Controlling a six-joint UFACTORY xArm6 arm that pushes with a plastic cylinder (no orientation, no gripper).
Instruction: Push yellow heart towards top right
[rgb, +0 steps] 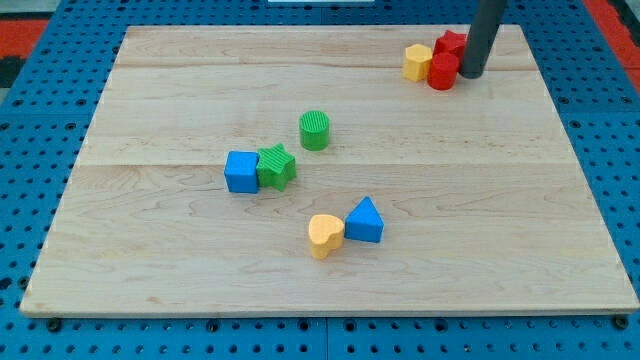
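Note:
The yellow heart lies below the board's middle, touching the blue triangle on its right. My tip is far off at the view's top right, right beside the red cylinder and in front of another red block. A yellow block, shape unclear, sits just left of the red cylinder. The tip is well apart from the yellow heart.
A green cylinder stands near the board's middle. A blue cube and a green star touch each other left of centre. The wooden board lies on a blue pegboard.

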